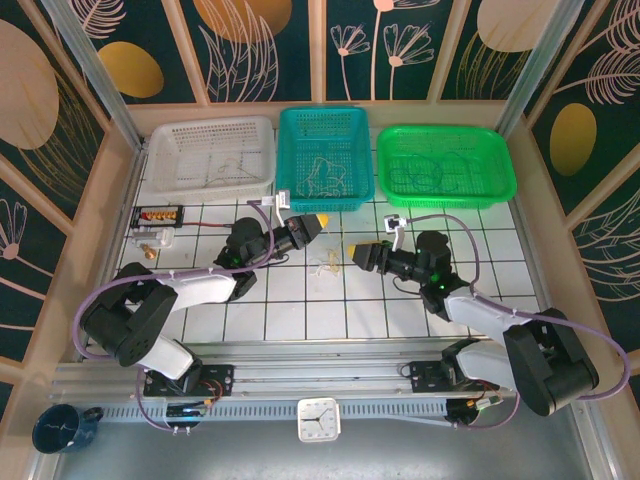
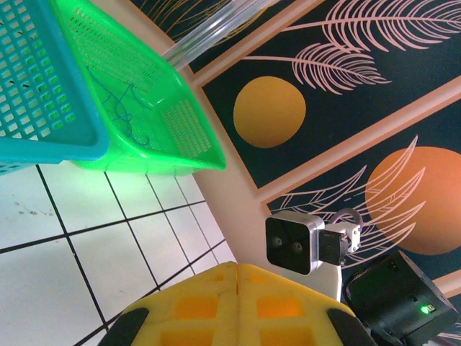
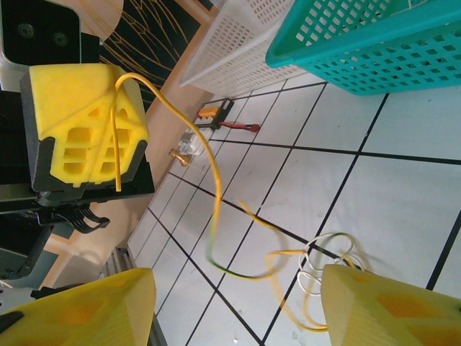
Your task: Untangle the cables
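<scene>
Tiled table (image 1: pixel 300 305), leaf walls (image 1: pixel 70 40); left end effector (image 1: pixel 320 221) clamps cables (image 1: pixel 326 262), seemingly; right end effector (image 1: pixel 354 252) parted.

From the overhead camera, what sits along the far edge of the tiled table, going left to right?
White perforated plastic basket → teal plastic mesh basket → bright green plastic mesh basket.

teal basket (image 1: pixel 340 200), clock (image 1: pixel 318 419), mug (image 1: pixel 62 428)
</scene>
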Controlling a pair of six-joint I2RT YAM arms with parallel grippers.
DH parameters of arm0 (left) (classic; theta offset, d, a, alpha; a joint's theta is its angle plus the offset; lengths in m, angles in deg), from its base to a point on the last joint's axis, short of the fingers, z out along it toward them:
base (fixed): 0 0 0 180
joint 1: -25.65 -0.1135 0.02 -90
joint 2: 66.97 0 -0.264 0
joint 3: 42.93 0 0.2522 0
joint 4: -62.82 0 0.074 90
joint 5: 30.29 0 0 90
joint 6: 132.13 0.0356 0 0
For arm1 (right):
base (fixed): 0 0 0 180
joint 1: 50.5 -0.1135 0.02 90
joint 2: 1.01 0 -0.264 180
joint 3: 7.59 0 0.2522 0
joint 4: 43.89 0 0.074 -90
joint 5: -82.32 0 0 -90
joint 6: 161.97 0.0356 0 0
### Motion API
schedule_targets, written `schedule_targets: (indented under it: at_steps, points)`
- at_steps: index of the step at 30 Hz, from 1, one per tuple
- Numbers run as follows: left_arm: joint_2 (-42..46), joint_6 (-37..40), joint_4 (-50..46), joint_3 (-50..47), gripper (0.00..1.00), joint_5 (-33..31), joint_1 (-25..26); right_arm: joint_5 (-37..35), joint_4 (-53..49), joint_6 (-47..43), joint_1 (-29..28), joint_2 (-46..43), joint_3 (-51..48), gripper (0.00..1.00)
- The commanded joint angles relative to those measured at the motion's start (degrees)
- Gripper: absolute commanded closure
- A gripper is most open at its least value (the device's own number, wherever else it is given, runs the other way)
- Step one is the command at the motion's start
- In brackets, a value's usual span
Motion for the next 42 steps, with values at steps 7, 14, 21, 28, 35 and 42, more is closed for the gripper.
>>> schedule_targets:
  at_steps: [7,14,21,28,35,42]
  points:
    - [1.70,-0.09,1.18,0.21,1.00,1.79,0.34,-0.19,3.16,-0.63,-0.84,3.42,3.50,0.35]
    - [2.25,0.15,0.21,0.69,1.00,2.25,0.33,-1.00,6.15,0.22,-2.79,6.83,6.46,0.34]
    - [3.25,-2.11,1.97,1.33,1.00,2.53,0.34,-3.24,9.43,1.25,-3.98,11.58,8.41,0.38]
    - [5.68,-4.99,3.48,3.01,1.00,2.53,0.32,-7.58,16.88,3.67,-4.13,17.31,7.07,0.59]
    - [8.62,-7.37,4.38,4.75,1.00,1.93,0.36,-9.54,24.28,6.43,-4.32,24.48,5.63,0.72]
    - [11.53,-6.85,2.32,6.12,1.00,0.09,0.34,-10.65,28.48,7.99,-4.28,28.01,2.77,0.73]
